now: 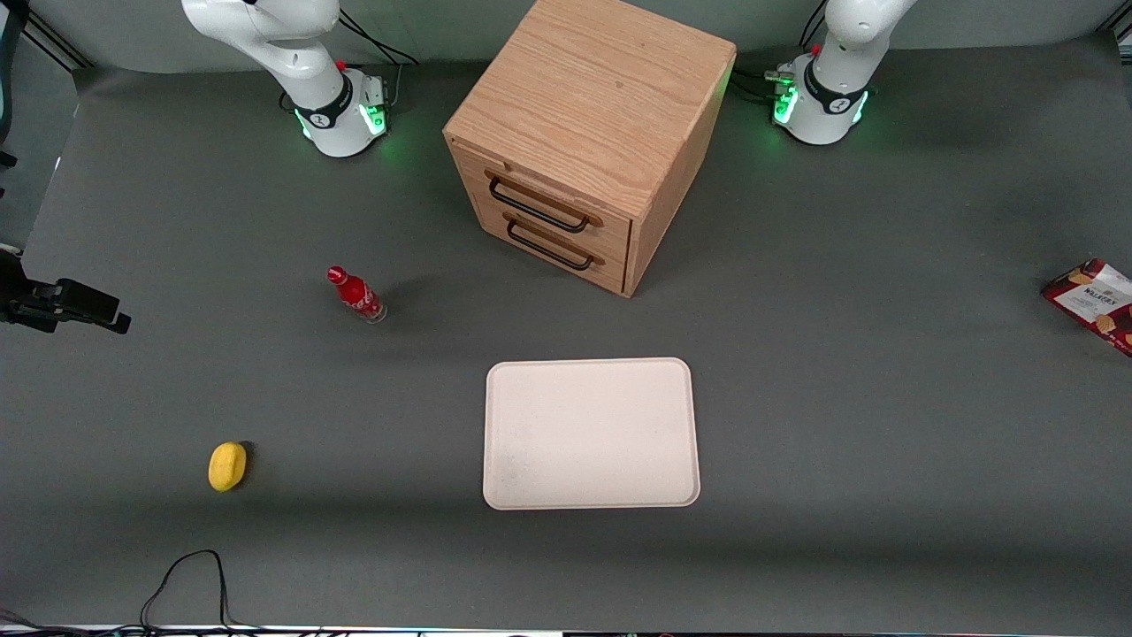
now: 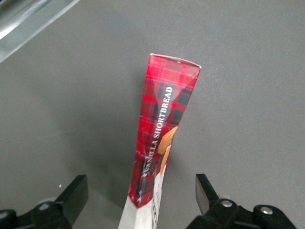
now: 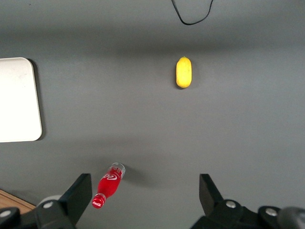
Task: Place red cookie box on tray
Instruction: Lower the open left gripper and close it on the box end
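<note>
The red cookie box (image 1: pixel 1094 303) is seen at the working arm's end of the desk (image 1: pixel 840 398), well apart from the tray (image 1: pixel 591 433). The gripper (image 2: pixel 142 195) is held over it, fingers (image 2: pixel 75 194) apart.

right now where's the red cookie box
The red cookie box lies at the working arm's end of the table, apart from the tray; the open gripper straddles it.

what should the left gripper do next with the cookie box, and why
Probably ease straight down and close. In the left wrist view the gripper is open, its fingers standing either side of the red cookie box without touching it, so nothing is gripped yet. In the front view the box lies at the working arm's end of the table, far off from the tray.
</note>
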You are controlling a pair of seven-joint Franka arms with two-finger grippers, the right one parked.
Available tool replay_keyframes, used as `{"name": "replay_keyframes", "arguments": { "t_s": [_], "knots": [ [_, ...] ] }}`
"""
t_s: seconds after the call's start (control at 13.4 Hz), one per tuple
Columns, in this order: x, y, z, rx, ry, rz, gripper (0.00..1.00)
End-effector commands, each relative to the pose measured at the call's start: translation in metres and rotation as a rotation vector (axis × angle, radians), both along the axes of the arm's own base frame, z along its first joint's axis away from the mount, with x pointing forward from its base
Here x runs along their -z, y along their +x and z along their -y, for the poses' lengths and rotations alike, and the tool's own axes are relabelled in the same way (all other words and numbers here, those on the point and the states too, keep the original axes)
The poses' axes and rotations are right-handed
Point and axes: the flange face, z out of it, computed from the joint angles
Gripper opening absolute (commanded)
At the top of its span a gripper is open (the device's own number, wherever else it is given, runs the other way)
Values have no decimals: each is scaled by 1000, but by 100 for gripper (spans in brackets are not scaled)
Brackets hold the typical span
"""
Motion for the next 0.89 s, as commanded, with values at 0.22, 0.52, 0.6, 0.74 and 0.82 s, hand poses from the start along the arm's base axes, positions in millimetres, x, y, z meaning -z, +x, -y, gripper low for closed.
{"name": "replay_keyframes", "arguments": {
  "t_s": [0.22,0.52,0.6,0.74,0.82],
  "knots": [
    [17,15,12,75,11,10,100],
    [15,13,10,106,10,7,48],
    [14,13,10,106,10,6,40],
    [15,10,8,100,6,3,19],
    [14,10,7,100,7,4,8]
  ]
}}
